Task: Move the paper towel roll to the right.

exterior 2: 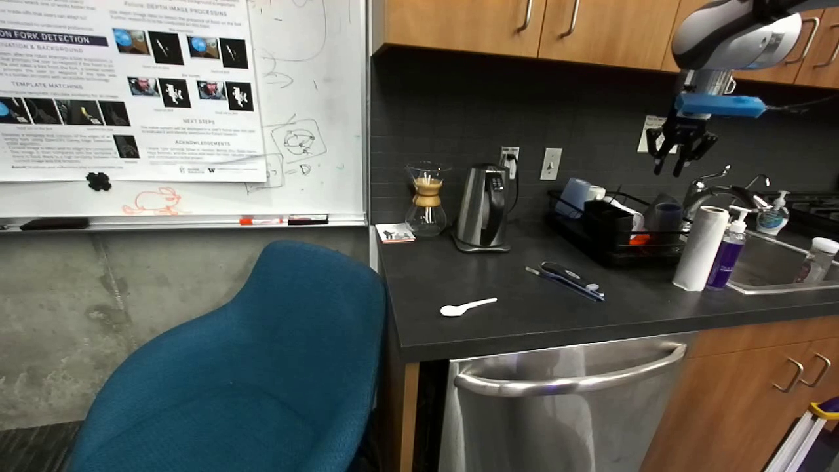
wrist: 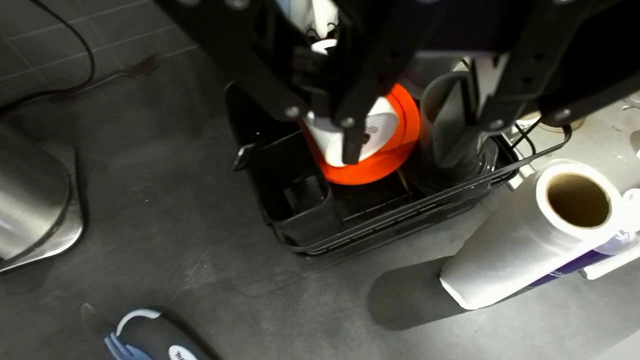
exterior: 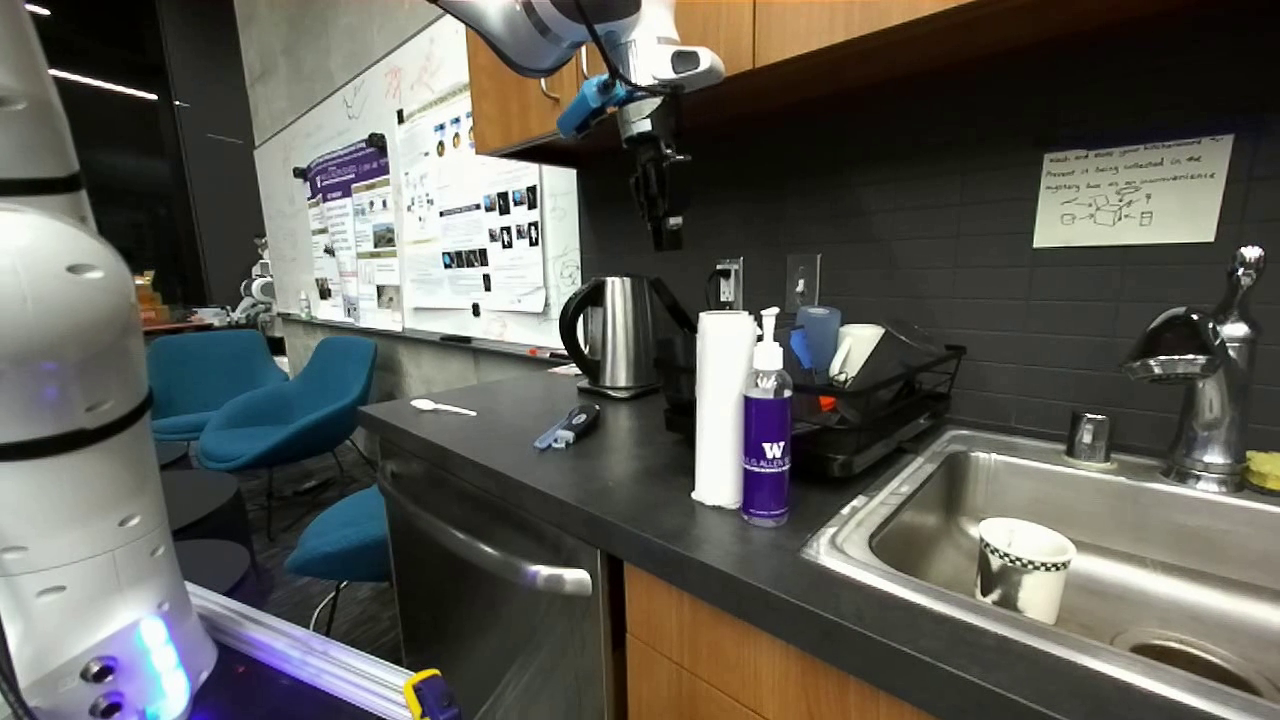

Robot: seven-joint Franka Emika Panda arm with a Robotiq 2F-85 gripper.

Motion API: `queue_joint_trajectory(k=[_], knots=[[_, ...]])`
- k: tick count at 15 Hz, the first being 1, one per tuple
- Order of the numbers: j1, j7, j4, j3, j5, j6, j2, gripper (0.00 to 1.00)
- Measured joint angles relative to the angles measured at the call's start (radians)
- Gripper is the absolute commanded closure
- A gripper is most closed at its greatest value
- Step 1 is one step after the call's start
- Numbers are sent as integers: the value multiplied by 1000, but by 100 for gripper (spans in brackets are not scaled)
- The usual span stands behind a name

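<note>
The paper towel roll [exterior: 722, 410] is a plain white cylinder standing upright on the dark counter, left of the purple bottle [exterior: 767, 450] with its white pump. Both also show in an exterior view, the roll [exterior 2: 700, 249] left of the bottle [exterior 2: 726, 257]. My gripper [exterior: 668, 238] is high above the counter, above the roll's height and apart from it. Its fingers stand apart with nothing between them in an exterior view [exterior 2: 668, 170]. In the wrist view the gripper [wrist: 402, 150] is over the dish rack, and the roll [wrist: 510, 250] stands at the right, its open top showing.
The black dish rack [wrist: 320, 220] with dishes stands behind the roll. The steel kettle [exterior: 625, 335] is farther left. The sink [exterior: 842, 530], holding a mug [exterior: 1025, 570], is right of the bottle. A white spoon [exterior 2: 467, 307] and a dark tool [exterior 2: 570, 278] lie on the counter. Wooden cabinets [exterior 2: 603, 29] hang above.
</note>
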Motion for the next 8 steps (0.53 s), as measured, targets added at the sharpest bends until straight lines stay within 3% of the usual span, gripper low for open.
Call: queue_joint_trajectory(k=[4,8], knots=[[31,-7,-11,30,19,0,-16,2],[63,-9,-19,66,44,0,-25,0]])
